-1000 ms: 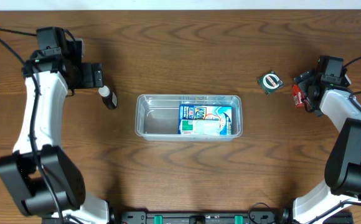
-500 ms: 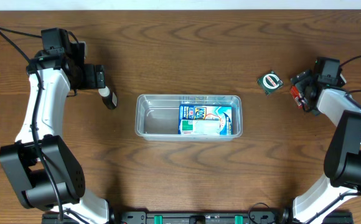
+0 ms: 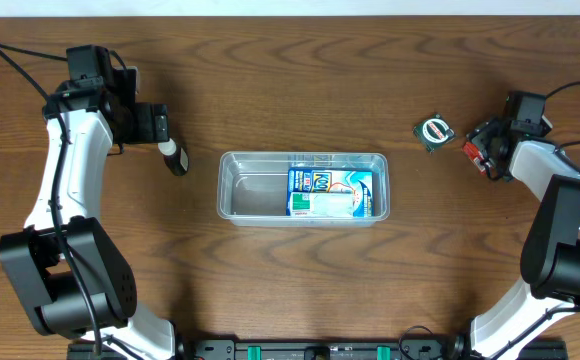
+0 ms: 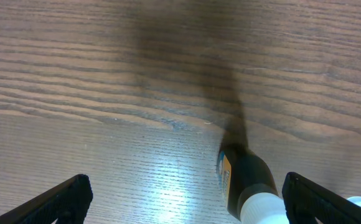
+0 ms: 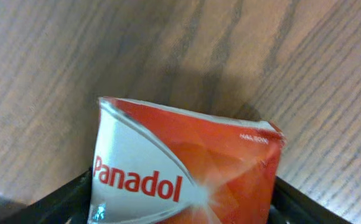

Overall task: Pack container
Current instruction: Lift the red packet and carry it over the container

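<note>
**One box in, three things waiting outside**

The container (image 3: 251,196) is sitting in the middle of the worktop (image 3: 300,80), with its long side going left to right. A blue and white box (image 3: 330,192) is lying flat in its right half. The left half is bare, so there is room for more.

Three small things are not in yet. A little dark bottle (image 4: 246,183) with a white cap is lying on the worktop, to the left of the container and near it. The left arm (image 3: 70,170) is reaching over it. The left jaws are spread wide and holding nothing. The bottle is lying well below them, off to one side, and I do not see them touching it.

Over on the right, well apart from the container, the right arm (image 3: 560,200) is bending in. The right jaws are closing around a red Panadol pack (image 5: 187,168). I cannot tell if the pack is up off the wood or resting on it. A small square green thing (image 3: 434,131) is lying just beside them, toward the container.

So I think the job is only partly done. The pack, the bottle and the green thing are all waiting to go in.
</note>
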`<state>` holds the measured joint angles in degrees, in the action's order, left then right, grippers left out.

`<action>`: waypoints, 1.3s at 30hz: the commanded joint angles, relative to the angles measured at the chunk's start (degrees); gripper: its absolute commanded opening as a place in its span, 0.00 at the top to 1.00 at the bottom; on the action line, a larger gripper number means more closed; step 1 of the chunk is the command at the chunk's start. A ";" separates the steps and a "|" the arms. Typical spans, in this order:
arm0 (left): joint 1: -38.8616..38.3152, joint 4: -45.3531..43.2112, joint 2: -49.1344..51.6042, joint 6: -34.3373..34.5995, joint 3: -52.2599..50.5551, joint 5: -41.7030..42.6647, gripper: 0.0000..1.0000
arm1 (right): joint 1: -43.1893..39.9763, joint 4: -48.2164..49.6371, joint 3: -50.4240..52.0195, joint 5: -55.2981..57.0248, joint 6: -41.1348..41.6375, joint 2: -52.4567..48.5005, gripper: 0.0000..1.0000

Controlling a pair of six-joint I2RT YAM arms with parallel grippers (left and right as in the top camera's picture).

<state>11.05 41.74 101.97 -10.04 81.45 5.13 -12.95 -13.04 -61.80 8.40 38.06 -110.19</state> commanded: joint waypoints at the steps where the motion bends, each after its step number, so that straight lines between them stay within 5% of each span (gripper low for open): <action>1: 0.20 -0.02 0.59 0.94 -0.35 -0.72 0.02 | -0.37 -3.10 1.11 -2.91 -4.15 0.00 0.28; 8: 0.20 -0.02 0.59 0.94 -0.35 -0.72 0.02 | 0.96 -6.82 1.11 -2.86 -10.34 8.24 0.39; 21: 0.20 -0.02 0.59 0.94 -0.35 -0.72 0.02 | 6.86 -12.04 1.11 -17.40 -17.07 20.87 0.39; 29: 0.20 -0.02 0.59 0.92 -0.35 -0.72 0.02 | 16.96 -8.94 1.11 -23.04 -24.30 27.71 0.39; 39: 0.20 -0.02 0.59 0.94 -0.35 -0.72 0.02 | 34.95 -2.01 1.11 -16.06 -26.58 27.67 0.40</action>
<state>11.05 41.74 101.97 -10.04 81.43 5.13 17.30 -16.25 -60.55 -10.66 13.54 -82.72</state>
